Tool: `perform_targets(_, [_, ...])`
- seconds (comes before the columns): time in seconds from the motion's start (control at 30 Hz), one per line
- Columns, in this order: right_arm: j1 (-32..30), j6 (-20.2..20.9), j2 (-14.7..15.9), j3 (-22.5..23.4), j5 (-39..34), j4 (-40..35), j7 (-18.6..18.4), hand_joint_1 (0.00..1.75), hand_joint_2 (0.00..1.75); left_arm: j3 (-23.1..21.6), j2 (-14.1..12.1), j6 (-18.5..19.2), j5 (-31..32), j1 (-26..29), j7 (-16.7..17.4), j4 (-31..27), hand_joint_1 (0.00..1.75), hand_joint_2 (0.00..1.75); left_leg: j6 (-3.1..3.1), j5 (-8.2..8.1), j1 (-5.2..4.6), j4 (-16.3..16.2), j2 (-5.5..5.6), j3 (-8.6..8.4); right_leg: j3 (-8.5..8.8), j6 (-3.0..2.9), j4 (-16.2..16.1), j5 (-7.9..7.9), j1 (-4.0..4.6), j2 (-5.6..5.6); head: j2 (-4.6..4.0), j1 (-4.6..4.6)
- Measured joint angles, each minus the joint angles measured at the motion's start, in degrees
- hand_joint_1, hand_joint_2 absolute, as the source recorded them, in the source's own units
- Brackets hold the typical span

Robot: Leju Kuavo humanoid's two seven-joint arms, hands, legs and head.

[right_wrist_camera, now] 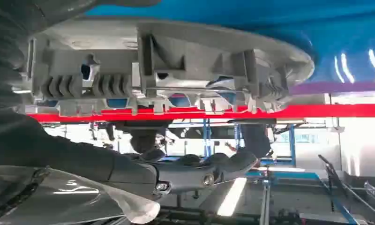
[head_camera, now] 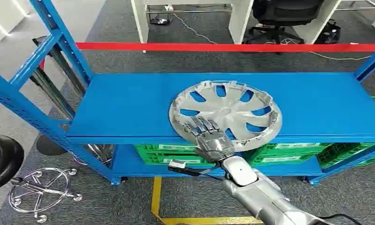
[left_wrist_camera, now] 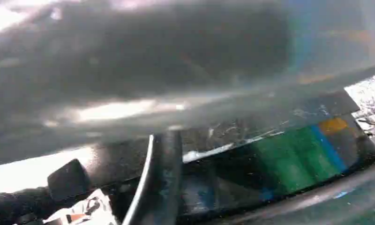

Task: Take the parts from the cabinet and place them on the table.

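A silver hubcap (head_camera: 226, 115) lies flat on the blue shelf (head_camera: 129, 108) of the cabinet, its near rim jutting slightly over the shelf's front edge. My right hand (head_camera: 210, 137) reaches in from the lower right, fingers stretched over the hubcap's near rim. In the right wrist view the hubcap (right_wrist_camera: 167, 61) shows its ribbed, clipped side, and my dark fingers (right_wrist_camera: 199, 171) run alongside it with a gap of background between them. The left wrist view is a blur of grey and dark shapes, and I cannot make out the left hand's fingers there.
Green crates (head_camera: 293, 152) fill the lower shelf. Blue uprights (head_camera: 59, 37) frame the cabinet at left and right. A red tape (head_camera: 223, 47) runs behind it. A black stool (head_camera: 3, 161) with a chrome base stands at the left. A yellow line (head_camera: 156, 197) marks the floor.
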State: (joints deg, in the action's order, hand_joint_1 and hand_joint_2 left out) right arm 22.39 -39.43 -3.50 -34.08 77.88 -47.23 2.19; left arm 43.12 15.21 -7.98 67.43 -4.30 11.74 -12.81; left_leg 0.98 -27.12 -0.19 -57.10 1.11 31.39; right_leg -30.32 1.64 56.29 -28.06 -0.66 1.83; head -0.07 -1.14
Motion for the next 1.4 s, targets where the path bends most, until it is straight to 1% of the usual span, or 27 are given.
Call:
perform_targets(0.07, [0.1, 0.8, 0.1, -0.5, -0.7, 0.3, 0.2, 0.00, 1.75, 0.0, 0.0, 0.0, -0.1, 0.0, 0.0, 0.0, 0.00, 0.00, 0.00, 0.00, 0.00, 0.0, 0.00, 0.00, 0.00, 0.00, 0.0, 0.00, 0.00, 0.00, 0.00, 0.00])
perform_targets(0.2, [0.3, 4.6, 0.7, -1.8, -1.6, 1.0, 0.1, 0.00, 1.75, 0.0, 0.0, 0.0, -0.3, 0.0, -0.1, 0.0, 0.00, 0.00, 0.00, 0.00, 0.00, 0.0, 0.00, 0.00, 0.00, 0.00, 0.0, 0.00, 0.00, 0.00, 0.00, 0.00])
perform_targets(0.33, [0.9, 6.1, 1.3, -2.6, -2.3, 1.7, -0.5, 0.00, 1.75, 0.0, 0.0, 0.1, -0.3, 0.0, -0.1, 0.0, 0.00, 0.00, 0.00, 0.00, 0.00, 0.0, 0.00, 0.01, -0.02, 0.00, 0.0, 0.00, 0.00, 0.01, 0.00, 0.00])
perform_targets(0.73, [3.1, 5.8, 2.5, -3.3, -3.0, 4.5, -2.5, 0.00, 1.75, 0.0, 0.0, 0.3, 0.2, 0.0, -0.1, 0.0, 0.00, 0.00, 0.01, 0.02, 0.00, 0.0, 0.00, -0.01, 0.02, 0.01, 0.0, 0.03, 0.00, -0.01, 0.00, 0.00])
perform_targets(0.97, [3.6, 5.3, 3.2, -3.3, -3.5, 5.2, -2.5, 0.00, 1.75, 0.0, 0.0, 0.3, 0.2, 0.0, -0.1, 0.0, 0.00, 0.00, 0.02, 0.02, -0.01, 0.0, 0.00, -0.01, 0.02, 0.02, 0.0, 0.07, -0.01, 0.00, 0.00, 0.00])
perform_targets(1.17, [3.6, 5.7, 3.3, -3.3, -3.9, 5.1, -2.3, 0.00, 1.75, 0.0, 0.0, 0.0, 0.0, 0.0, -0.2, 0.0, 0.00, 0.00, 0.02, 0.02, -0.01, 0.0, 0.00, -0.02, 0.02, 0.02, 0.0, 0.07, 0.00, 0.00, 0.00, 0.00])
perform_targets(1.2, [3.6, 5.9, 3.3, -3.3, -3.9, 5.0, -2.3, 0.16, 1.75, 0.0, 0.0, -0.1, 0.0, 0.0, -0.2, 0.0, 0.00, 0.00, 0.02, 0.02, 0.00, 0.0, 0.00, -0.02, 0.02, 0.02, 0.0, 0.07, 0.00, 0.00, 0.00, 0.00])
perform_targets(1.23, [3.6, 6.2, 3.3, -3.3, -4.0, 5.0, -2.2, 1.22, 1.75, 0.0, 0.0, -0.1, -0.1, 0.0, -0.2, 0.0, 0.00, 0.00, 0.02, 0.02, 0.00, 0.0, 0.00, -0.02, 0.02, 0.02, 0.0, 0.07, 0.00, 0.00, 0.00, 0.00])
perform_targets(1.27, [3.6, 6.6, 3.3, -3.3, -4.2, 4.8, -2.2, 1.75, 1.75, 0.0, 0.0, -0.2, -0.1, 0.0, -0.3, 0.0, 0.00, 0.00, 0.02, 0.03, 0.00, 0.0, 0.00, -0.02, 0.03, 0.02, 0.0, 0.07, 0.00, 0.00, 0.00, 0.00])
perform_targets(1.4, [3.3, 9.0, 3.3, -3.3, -5.5, 3.1, -1.9, 1.75, 1.75, 0.0, 0.0, -0.4, -0.7, 0.1, -0.5, 0.0, 0.00, 0.00, 0.02, 0.03, 0.00, 0.0, -0.01, -0.02, 0.02, 0.01, 0.0, 0.07, 0.00, 0.02, 0.00, 0.00])
